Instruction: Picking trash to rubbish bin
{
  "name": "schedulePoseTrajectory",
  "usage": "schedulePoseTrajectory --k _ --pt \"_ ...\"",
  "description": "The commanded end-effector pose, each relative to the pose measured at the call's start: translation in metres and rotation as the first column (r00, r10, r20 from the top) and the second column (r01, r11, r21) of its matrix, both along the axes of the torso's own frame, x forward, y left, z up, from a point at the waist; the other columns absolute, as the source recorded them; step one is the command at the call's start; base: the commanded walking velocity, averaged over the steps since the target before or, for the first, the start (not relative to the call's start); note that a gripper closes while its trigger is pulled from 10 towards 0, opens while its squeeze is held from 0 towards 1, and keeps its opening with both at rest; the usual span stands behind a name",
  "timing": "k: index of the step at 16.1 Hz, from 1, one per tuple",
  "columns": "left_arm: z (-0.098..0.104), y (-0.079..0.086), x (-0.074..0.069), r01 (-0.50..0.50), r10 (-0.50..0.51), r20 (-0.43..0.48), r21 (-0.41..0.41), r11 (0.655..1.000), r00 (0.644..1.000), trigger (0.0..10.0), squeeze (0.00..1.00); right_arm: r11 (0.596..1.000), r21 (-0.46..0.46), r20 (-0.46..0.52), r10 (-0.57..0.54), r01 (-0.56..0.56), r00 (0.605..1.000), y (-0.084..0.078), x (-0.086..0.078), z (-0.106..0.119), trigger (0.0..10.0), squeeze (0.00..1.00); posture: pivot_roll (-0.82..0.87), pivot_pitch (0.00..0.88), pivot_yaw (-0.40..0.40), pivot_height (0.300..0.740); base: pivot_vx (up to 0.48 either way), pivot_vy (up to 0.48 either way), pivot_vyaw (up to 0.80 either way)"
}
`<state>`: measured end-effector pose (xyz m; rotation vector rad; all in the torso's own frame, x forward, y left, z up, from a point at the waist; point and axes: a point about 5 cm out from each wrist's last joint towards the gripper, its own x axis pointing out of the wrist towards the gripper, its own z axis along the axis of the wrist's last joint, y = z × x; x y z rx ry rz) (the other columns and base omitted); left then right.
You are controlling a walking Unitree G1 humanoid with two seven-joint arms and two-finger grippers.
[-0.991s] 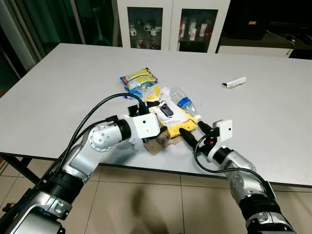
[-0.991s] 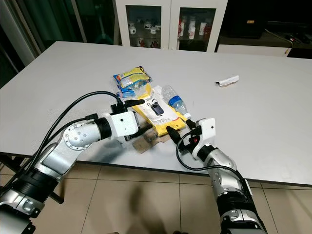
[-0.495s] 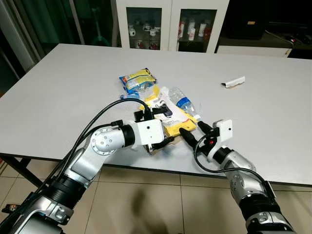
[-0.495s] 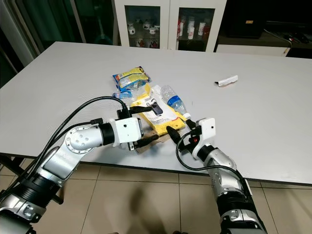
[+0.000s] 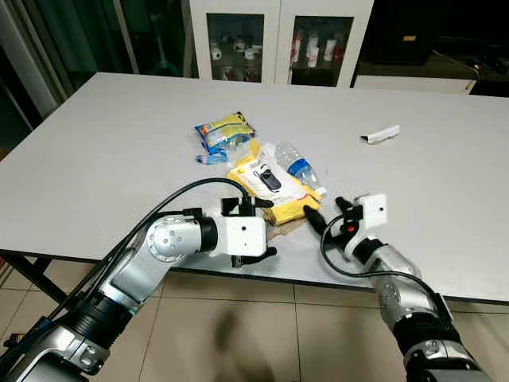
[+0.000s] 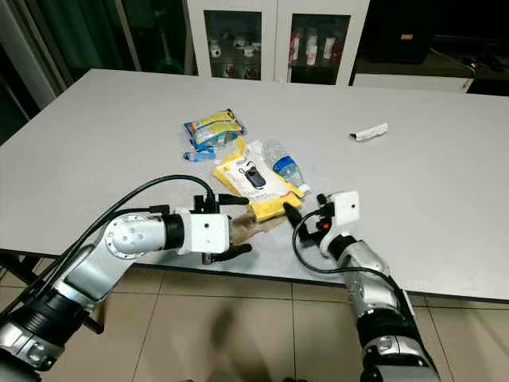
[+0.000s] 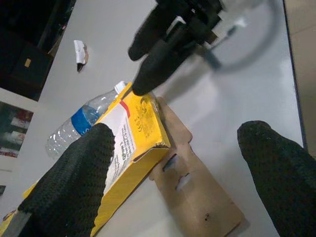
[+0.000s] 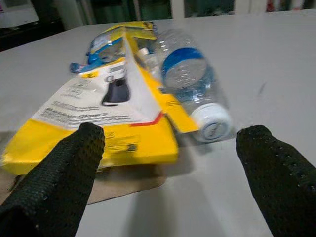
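Note:
A pile of trash lies mid-table: a yellow box, a clear plastic bottle with a blue label against its far side, and a flat brown cardboard piece under the box's near end. A yellow-blue snack bag sits just behind them. My left gripper is open near the table's front edge, left of the cardboard and holding nothing. My right gripper is open, with its fingertips by the box's near right corner. The left wrist view looks at the box and cardboard; the right wrist view faces the box and bottle.
A small white wrapper lies alone at the far right of the grey table. Glass-door cabinets stand behind the table. Tiled floor lies below the table's near edge.
My left gripper has drawn back from over the cardboard and box toward the table's front edge, still open. My right gripper has edged slightly right, away from the box's corner.

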<state>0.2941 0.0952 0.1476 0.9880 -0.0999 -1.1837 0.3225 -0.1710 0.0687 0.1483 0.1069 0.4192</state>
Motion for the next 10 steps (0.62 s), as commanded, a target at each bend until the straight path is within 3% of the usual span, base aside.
schedulePoseTrajectory --k 1,4,10 --pt "-0.001 -0.003 0.002 0.016 -0.017 0.034 0.041 0.999 0.999 10.0 0.0 0.999 -0.011 0.009 -0.033 0.033 0.999 -0.004 0.003 0.002 10.0 0.0 0.02 0.009 0.007 0.74 0.0 0.0 0.0" --pt "-0.009 -0.007 0.01 -0.025 0.013 0.136 0.09 0.996 0.991 10.0 0.0 0.999 -0.011 0.018 -0.034 0.034 0.999 -0.003 0.004 0.003 10.0 0.0 0.02 0.006 0.01 0.74 0.0 0.0 0.0" --pt "-0.022 -0.014 0.016 -0.051 0.031 0.189 0.099 0.994 0.981 10.0 0.0 1.0 -0.005 0.019 -0.023 0.023 1.0 -0.002 0.002 0.002 10.0 0.0 0.01 0.01 0.014 0.74 0.0 0.0 0.0"
